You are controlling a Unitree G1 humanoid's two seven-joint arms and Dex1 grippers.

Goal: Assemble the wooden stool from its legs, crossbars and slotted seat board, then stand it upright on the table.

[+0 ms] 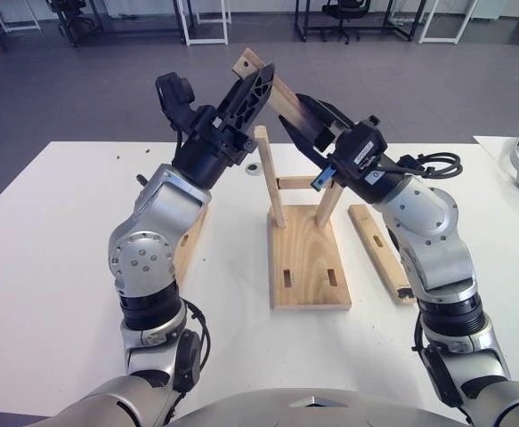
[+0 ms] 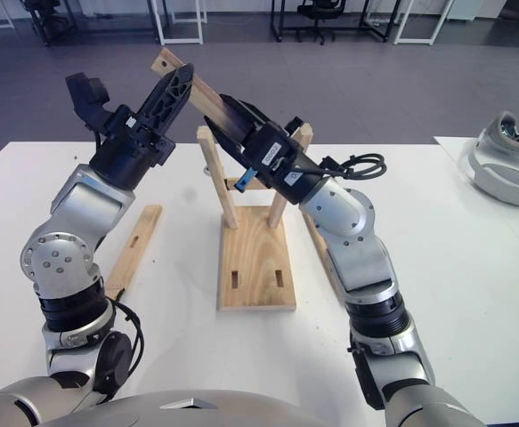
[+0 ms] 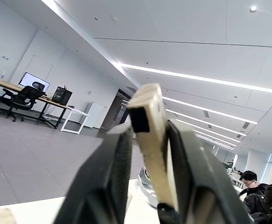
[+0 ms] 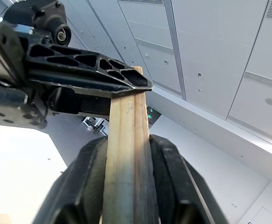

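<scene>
We work over the white table (image 1: 54, 205), where the slotted seat board (image 1: 308, 253) lies flat. Two standing legs (image 1: 270, 178) already rise from its far end, joined by a short crossbar (image 1: 296, 182). Above that far end, both arms hold one raised crossbar (image 1: 279, 92) tilted in the air. The left gripper (image 1: 261, 76) is clenched on its upper end, and the right gripper (image 1: 296, 111) is clamped around it lower down. Both wrist views show wood pinched between the black fingers (image 3: 112, 177).

A right bar (image 1: 379, 242) lies on the table just beside the seat board. A left bar (image 2: 139, 245) lies on the board's other side, and a headset (image 2: 506, 160) sits well off to the right.

We judge the assembly about half done. The two near slots (image 1: 287, 277) are open, and the step in hand looks like re-gripping or passing the raised crossbar between grippers. Next, one gripper should let go. The other must then bring the crossbar to one of the bars on the table and fit its end into that bar's slot without knocking the standing pair.

The left arm covers part of the left bar. The raised crossbar's lower end is hidden inside the right gripper, so we cannot tell whether it has a tenon. We also cannot tell how deep the standing legs sit in the board.
</scene>
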